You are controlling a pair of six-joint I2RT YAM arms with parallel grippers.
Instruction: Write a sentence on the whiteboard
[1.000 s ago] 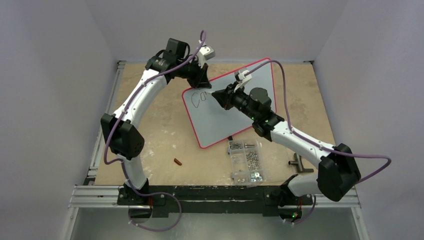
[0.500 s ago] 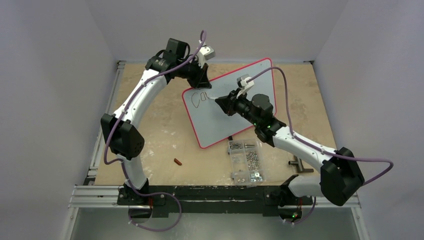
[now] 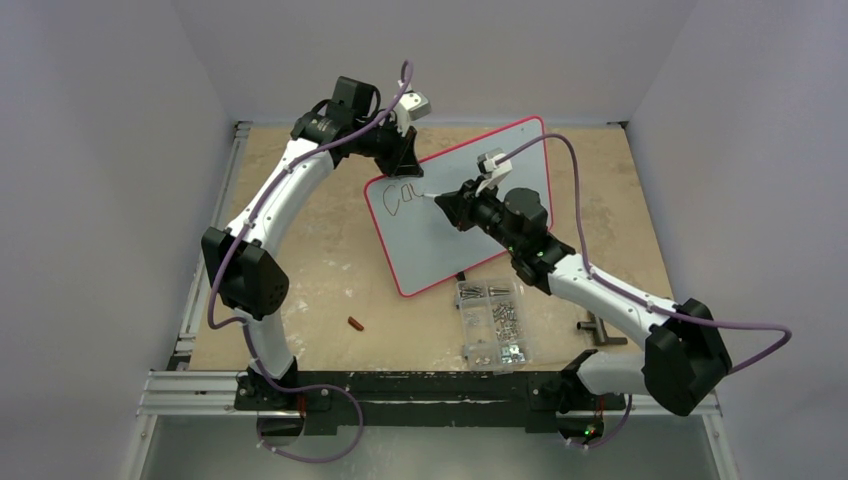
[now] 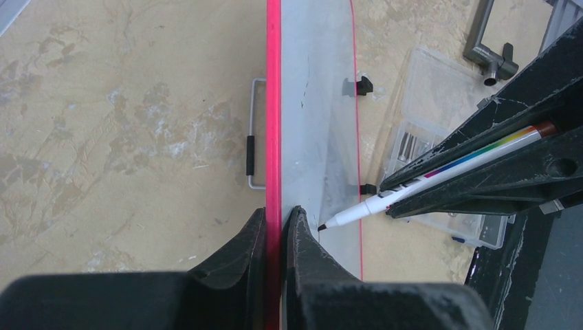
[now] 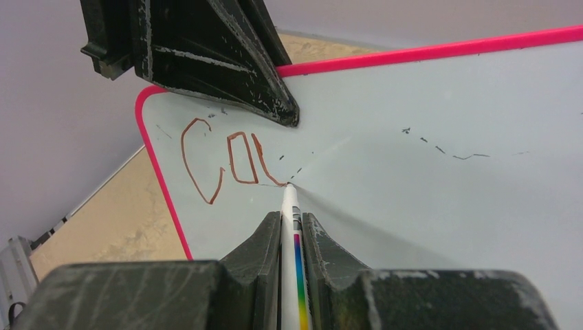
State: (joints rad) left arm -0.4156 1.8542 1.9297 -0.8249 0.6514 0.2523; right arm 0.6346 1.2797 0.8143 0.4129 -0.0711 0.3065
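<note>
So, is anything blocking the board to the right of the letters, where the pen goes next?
Nothing visible. The marker rests its tip at the end of the sentence, and the whiteboard beyond is bare but for faint specks. The left gripper clamps the rim just above the letters, off the writing line.
</note>
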